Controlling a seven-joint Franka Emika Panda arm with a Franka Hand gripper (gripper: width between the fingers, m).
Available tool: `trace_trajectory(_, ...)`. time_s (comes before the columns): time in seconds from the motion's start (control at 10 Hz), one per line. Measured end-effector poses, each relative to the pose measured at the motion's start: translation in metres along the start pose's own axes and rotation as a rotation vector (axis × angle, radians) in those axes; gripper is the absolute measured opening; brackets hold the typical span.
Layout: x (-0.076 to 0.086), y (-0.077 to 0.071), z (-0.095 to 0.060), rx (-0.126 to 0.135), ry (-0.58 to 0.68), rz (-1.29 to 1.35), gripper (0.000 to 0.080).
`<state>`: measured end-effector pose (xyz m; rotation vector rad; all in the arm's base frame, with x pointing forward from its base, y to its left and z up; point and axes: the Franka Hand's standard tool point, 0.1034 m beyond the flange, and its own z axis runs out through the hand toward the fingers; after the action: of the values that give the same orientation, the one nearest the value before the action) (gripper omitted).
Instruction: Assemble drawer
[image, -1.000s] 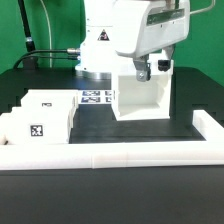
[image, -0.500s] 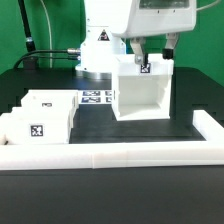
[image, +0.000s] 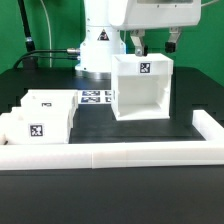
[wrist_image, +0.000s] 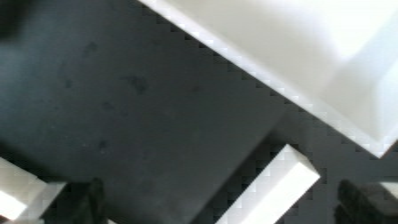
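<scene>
Since the earlier frames the hand has risen off the drawer's housing and now hangs just above its top edge, its fingers spread apart and gripping nothing. The housing stands upright on the black desk with a tag near its top. The two small trays sit together toward the exterior view's left, and the marker board lies between them and the housing.

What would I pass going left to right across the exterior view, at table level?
The front tagged tray → marker board → drawer housing. The second tray overlaps the first one, so it is left out of the order.
</scene>
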<state>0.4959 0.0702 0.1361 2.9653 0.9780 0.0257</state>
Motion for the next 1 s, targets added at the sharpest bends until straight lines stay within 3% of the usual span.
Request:
trace_trajectory(0.2,-0.001,-0.001,0.0,0.0,-0.001,0.002,0.0649)
trace_trajectory(0.4,-0.016,-0.025,-0.004,-0.014,-0.007,0.205,0.0649)
trace_trajectory(0.6,-0.023,-0.046,0.0,-0.007,-0.032,0.279,0.0649)
trace_trajectory(0.9,-0.036,-0.067,0.009,0.06,-0.045,0.369,0.0649)
trace_trajectory(1.0,-0.035,-0.066,0.009,0.059,-0.044,0.369,0.0649)
